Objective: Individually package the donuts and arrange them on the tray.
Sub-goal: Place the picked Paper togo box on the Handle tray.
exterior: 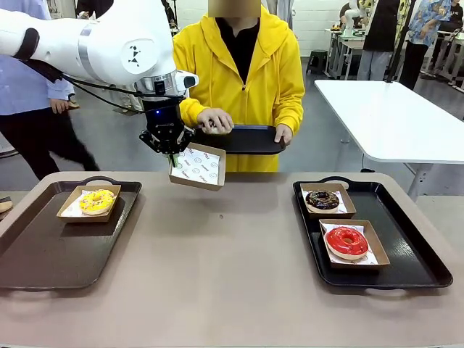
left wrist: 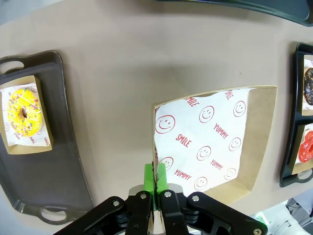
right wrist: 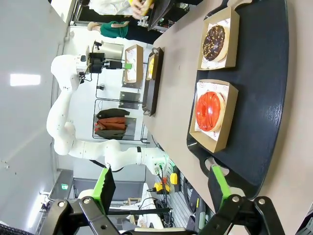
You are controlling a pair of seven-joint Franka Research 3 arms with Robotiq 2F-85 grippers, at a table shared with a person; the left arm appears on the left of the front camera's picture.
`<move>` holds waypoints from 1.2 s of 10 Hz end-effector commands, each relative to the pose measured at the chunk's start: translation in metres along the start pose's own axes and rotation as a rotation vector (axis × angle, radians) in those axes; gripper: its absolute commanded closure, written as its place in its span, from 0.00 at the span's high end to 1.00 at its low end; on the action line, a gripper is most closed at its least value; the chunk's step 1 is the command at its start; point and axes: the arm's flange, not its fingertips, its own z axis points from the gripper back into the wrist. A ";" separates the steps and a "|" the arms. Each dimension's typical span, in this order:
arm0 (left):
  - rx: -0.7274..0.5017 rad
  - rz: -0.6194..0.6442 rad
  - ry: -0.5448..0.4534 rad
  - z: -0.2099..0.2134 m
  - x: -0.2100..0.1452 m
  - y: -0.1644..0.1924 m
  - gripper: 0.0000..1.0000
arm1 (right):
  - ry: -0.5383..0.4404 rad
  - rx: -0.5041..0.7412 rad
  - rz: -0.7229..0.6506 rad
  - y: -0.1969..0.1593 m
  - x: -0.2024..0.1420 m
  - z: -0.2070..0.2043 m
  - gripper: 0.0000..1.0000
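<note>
Tan tabletop (exterior: 217,254) below, left gripper (exterior: 170,148) clamps an empty box (exterior: 197,168) by its rim, held aloft; right gripper (right wrist: 161,188) gapes. Yellow donut (exterior: 97,201) far left; keep the box level

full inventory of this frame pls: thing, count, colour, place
Yellow donut: 1, yellow icing, in a kraft box on the left tray.
Chocolate donut: 1, dark with sprinkles, in a box at the far end of the right tray.
Red donut: 1, glossy red, in a box at the near end of the right tray.
Empty box: 1, kraft with smiley-print paper liner, held above the table's far middle.
Left tray: 1, dark.
Right tray: 1, black.
Third tray: 1, black, in the person's hands.
Table: 1, tan.
Left gripper: shut on the empty box's rim.
Right gripper: open, hovering by the right tray.
</note>
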 end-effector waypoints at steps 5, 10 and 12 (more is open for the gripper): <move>0.000 0.020 -0.013 0.000 -0.005 0.001 0.00 | 0.002 0.005 -0.007 0.000 0.000 0.000 1.00; 0.000 0.020 -0.013 0.000 -0.005 0.001 0.00 | 0.002 0.005 -0.007 0.000 0.000 0.000 1.00; 0.000 0.020 -0.013 0.000 -0.005 0.001 0.00 | 0.002 0.005 -0.007 0.000 0.000 0.000 1.00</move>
